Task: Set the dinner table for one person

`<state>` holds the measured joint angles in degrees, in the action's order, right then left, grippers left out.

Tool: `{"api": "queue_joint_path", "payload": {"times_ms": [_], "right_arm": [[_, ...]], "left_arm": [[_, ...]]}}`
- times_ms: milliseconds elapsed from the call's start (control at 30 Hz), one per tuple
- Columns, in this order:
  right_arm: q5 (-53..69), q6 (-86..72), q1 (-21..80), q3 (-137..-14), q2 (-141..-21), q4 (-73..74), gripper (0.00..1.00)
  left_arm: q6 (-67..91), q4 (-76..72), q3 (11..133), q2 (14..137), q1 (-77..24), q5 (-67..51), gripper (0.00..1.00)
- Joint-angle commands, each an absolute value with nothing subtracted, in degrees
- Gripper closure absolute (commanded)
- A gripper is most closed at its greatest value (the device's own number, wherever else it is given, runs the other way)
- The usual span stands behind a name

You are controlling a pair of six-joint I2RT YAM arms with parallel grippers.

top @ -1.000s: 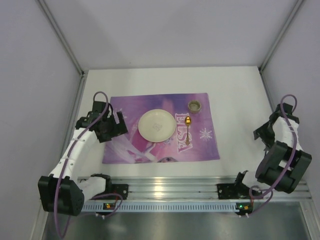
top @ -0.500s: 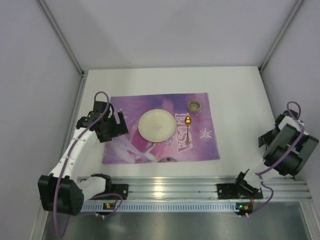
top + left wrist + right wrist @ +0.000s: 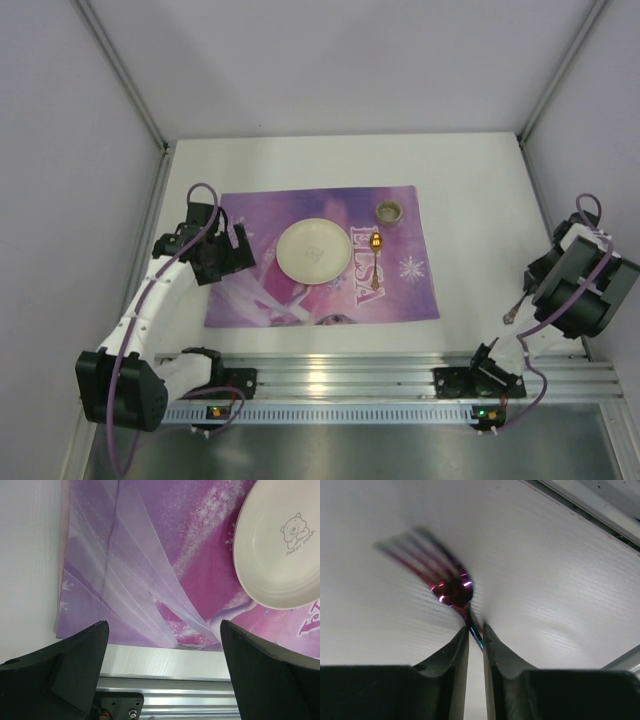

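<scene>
Your right gripper pinches a fork by its neck, tines pointing away, at the right edge of the dinner table. The placemat lies well leftward. Your left gripper gapes open over it.

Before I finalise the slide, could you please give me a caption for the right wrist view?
The right gripper clamps an iridescent fork by its handle over the white dinner table.

Left white-and-black arm: reaches forward from base, elbow bent. Left gripper: faces down, black fingers spread wide, nothing between them. Right arm: folded at right edge. Right gripper: jaws pinched on stem of thin iridescent metal fork.
</scene>
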<state>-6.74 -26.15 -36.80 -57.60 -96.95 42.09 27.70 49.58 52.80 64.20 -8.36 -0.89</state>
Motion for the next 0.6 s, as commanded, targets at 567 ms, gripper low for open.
{"api": "queue_joint_path", "payload": {"times_ms": [567], "right_arm": [[-3.08,-29.26,-9.95,-61.50,-90.81,39.88,1.00]], "left_arm": [[30.06,48.09,54.48,63.99,-8.70,-3.65,0.02]]}}
